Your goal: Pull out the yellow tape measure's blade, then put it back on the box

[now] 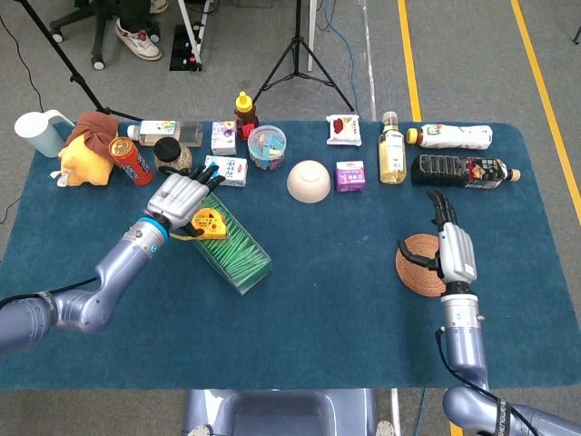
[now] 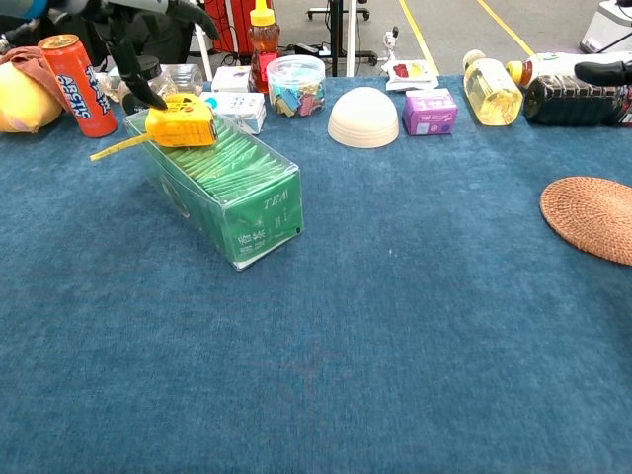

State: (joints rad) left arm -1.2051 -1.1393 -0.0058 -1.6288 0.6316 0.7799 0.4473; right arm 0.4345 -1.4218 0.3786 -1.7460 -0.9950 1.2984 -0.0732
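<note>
left hand [image 1: 182, 193], fingers spread and holding nothing, hovers just behind the yellow tape measure [image 1: 209, 221], which rests on the tea box's [image 1: 238, 249] far end, blade pointing left; right hand [image 1: 452, 247], open, lies well apart.

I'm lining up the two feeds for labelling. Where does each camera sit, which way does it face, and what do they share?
Head view: high up, looking steeply down on the whole blue table; both arms show, with left hand and right hand.
Chest view: low at the table's near edge, looking slantingly down across it; only parts of both hands show.
Shared: tape measure on the tea box, white bowl.
</note>
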